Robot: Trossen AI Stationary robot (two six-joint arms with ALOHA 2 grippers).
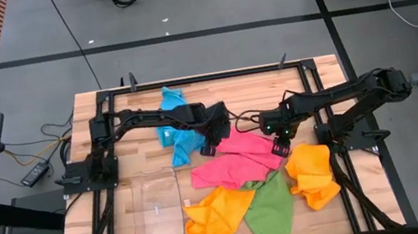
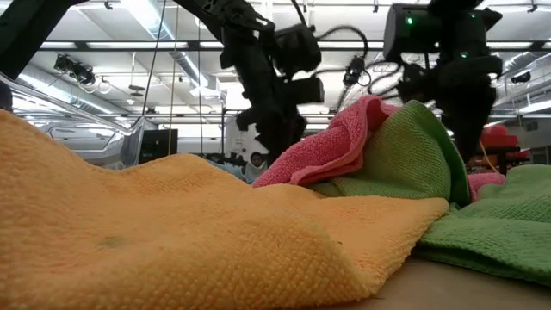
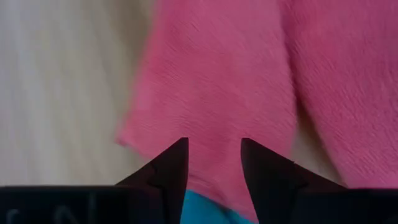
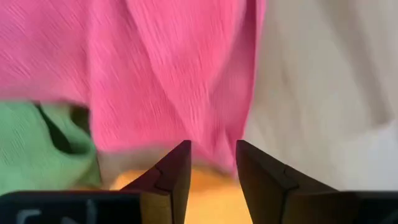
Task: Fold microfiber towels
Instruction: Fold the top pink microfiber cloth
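Orange towel foremost; clear plastic tray beside it, nothing inside.

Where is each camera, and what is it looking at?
High: above the table, looking straight down; both arms, left gripper, right gripper.
Low: at tabletop height, looking level across an orange towel; both arms hang in from above.
Left wrist: on the left arm, facing the pink towel; jaws apart.
Right wrist: likewise; jaws apart.
Shared: every view shows the pink towel.

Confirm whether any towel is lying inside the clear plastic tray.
No. In the high view the clear tray holds no cloth; the nearest orange towel lies beside it.
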